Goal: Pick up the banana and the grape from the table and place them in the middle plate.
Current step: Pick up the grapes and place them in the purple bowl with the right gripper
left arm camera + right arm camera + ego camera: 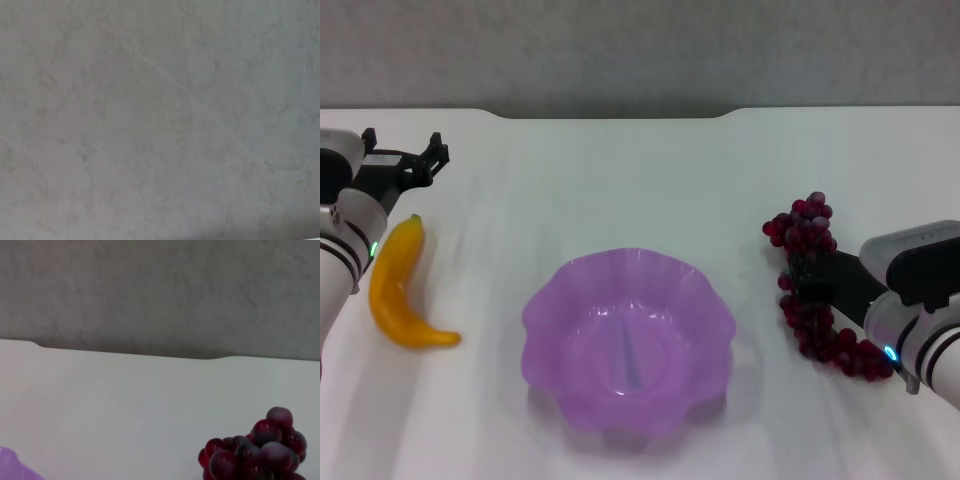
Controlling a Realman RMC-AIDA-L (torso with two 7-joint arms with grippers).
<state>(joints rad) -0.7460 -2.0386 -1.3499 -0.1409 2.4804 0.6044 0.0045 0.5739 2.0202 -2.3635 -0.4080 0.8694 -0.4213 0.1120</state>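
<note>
Currently the right end effector (812,283) sits over the middle of the grape (817,285) bunch at the tabletop's (620,170) right side; whether it has closed on them I cannot tell. The left end effector (428,160) hangs spread and empty beyond the banana (400,288), far left. The middle plate (628,340) waits empty between them.

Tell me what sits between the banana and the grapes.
The purple plate, empty, lies between the banana and the grapes; bare white table fills the gaps either side, as the head view shows.
</note>
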